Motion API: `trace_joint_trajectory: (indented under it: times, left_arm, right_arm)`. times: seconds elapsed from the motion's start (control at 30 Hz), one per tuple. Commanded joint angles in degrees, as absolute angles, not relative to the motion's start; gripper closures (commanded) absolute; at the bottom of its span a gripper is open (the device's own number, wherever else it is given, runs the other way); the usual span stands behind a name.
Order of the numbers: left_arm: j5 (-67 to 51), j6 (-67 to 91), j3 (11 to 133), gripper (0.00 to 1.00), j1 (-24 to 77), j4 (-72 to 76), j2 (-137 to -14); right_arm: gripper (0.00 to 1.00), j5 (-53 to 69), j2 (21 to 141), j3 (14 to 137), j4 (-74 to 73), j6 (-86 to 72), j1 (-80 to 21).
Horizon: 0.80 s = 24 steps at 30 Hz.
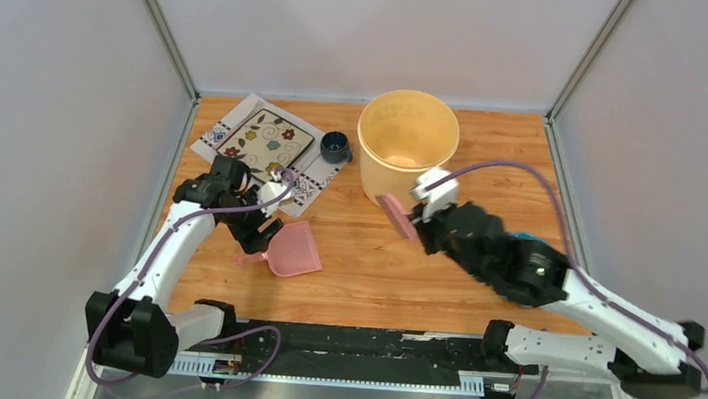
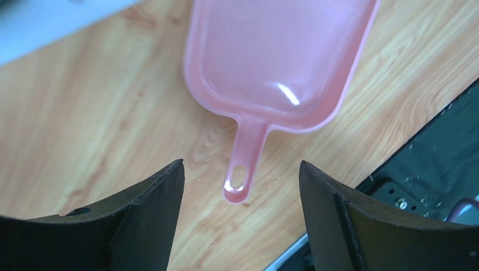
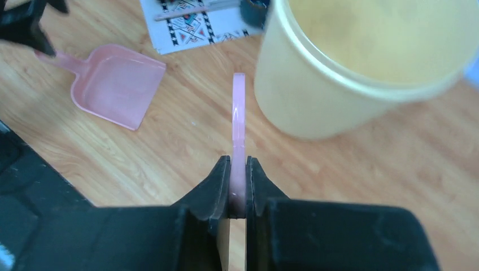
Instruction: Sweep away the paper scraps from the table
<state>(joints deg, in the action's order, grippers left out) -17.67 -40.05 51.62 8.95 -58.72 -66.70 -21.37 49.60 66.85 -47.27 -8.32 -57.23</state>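
The left claw (image 2: 242,166) hangs wide open over the handle of the pink dustpan (image 2: 277,51) and grips nothing. The pan lies flat and empty on the surface (image 2: 85,113). The right claw (image 3: 238,161) is clamped on the pink brush (image 3: 239,113), just beside the yellow bucket (image 3: 339,84). No paper scraps show on the surface in any view, so the sweeping looks done. The left claw should lift straight up, clear of the handle, so the pan does not skid.
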Motion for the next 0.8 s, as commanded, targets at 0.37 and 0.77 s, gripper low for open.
trace_joint_trajectory:
  times: [0.37, 0.77]
  left_arm:
    - [-18.64, -19.77, 54.76, 0.18, -6.50, -42.19, -65.21]
    - [-17.93, -21.36, 51.85, 0.17, -9.23, -39.73, -65.74]
  right_arm:
    - [1.00, -53.43, 98.23, 74.17, 2.64, 33.58, -84.02]
    - [1.00, -51.24, 113.80, 84.81, -10.45, 22.51, -86.40]
